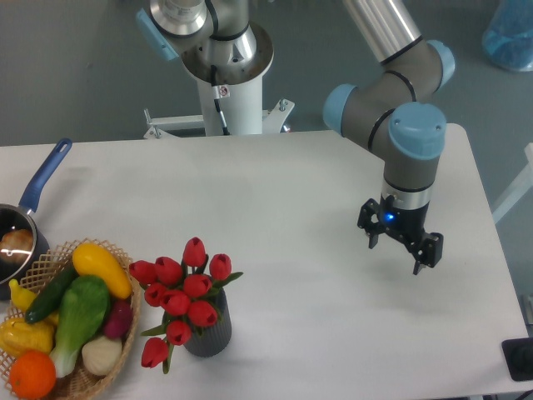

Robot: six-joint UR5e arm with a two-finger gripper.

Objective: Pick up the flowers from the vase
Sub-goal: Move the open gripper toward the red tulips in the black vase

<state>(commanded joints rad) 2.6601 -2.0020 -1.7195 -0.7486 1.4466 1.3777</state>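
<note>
Flowers [183,296] held upright in the vase [208,332], wicker basket [83,379] of toy vegetables just left of the vase, gripper [398,247] well right of the vase, spread open, nothing held.

Toy food and a pan at the left of the table

A woven basket [125,337] is filled with a yellow squash [100,268], green vegetables [79,317], an orange [32,373] and a white onion [102,354]. A blue-handled saucepan [25,225] is seen just behind it on the white table [291,192].

Red flowers [183,292] on green stems, dark grey ribbed vase [208,333], white table [291,192]
</note>
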